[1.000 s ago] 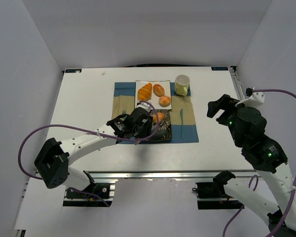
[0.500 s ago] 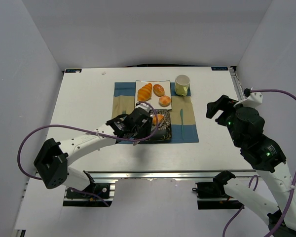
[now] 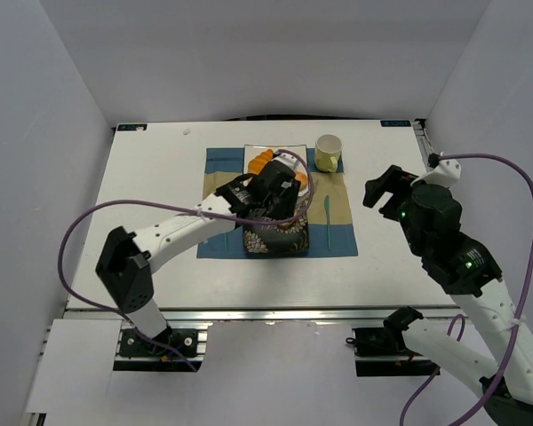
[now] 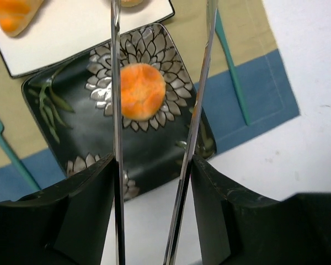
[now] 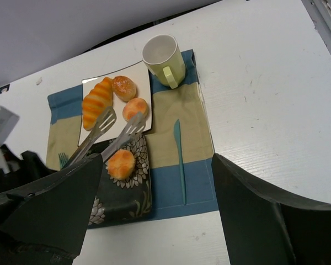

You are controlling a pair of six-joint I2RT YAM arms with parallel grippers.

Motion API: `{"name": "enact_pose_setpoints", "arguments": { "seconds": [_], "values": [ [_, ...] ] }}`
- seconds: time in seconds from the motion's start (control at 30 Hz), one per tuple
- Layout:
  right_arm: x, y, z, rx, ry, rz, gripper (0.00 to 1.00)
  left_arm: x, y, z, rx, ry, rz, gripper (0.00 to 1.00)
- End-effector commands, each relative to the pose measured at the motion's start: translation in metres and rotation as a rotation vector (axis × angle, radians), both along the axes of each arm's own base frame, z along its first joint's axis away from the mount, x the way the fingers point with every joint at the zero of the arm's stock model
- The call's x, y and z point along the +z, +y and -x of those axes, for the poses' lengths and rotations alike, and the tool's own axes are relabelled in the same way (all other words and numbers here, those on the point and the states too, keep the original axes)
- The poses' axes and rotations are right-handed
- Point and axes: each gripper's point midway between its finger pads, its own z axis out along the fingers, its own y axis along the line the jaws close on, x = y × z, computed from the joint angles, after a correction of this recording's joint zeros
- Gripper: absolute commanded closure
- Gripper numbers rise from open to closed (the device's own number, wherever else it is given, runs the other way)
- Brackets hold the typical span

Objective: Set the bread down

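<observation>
Bread split: first bun (image 4: 142,91) on black flowered plate (image 4: 71,132), second bun (image 5: 135,108) on white plate (image 5: 144,83). Left claw (image 4: 153,163) grips tongs (image 5: 118,131), blades spread, tips just short of second bun, long axis aimed at it. Right claw (image 3: 384,188) gaping, empty, well apart; left arm nearer.

I cannot read any words or numbers here. The cup (image 5: 161,55), the white plate (image 4: 88,30), the black flower plate (image 4: 83,132) and the mat (image 5: 193,138) show no letters I can make out.
</observation>
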Motion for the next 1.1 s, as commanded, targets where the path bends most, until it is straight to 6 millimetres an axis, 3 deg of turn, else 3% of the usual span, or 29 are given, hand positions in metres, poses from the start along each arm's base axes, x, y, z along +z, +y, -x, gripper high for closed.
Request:
{"name": "enact_pose_setpoints", "arguments": {
  "seconds": [0.0, 0.1, 0.23, 0.77, 1.07],
  "values": [
    [0.026, 0.006, -0.009, 0.0, -0.072, -0.045, 0.14, -0.006, 0.001, -0.02, -0.007, -0.008, -0.055, 0.36],
    [0.032, 0.008, -0.014, 0.001, -0.078, -0.034, 0.14, -0.018, 0.003, -0.038, -0.005, 0.014, -0.07, 0.37],
    [0.032, 0.013, -0.02, 0.009, -0.08, -0.029, 0.14, -0.018, 0.009, -0.057, 0.005, 0.013, -0.054, 0.37],
    [0.024, 0.022, -0.029, 0.025, -0.066, -0.026, 0.14, -0.045, -0.002, -0.07, -0.04, 0.071, -0.012, 0.37],
    [0.024, 0.024, -0.031, 0.028, -0.069, -0.024, 0.14, -0.055, -0.001, -0.088, -0.024, 0.08, -0.012, 0.39]
  ]
}}
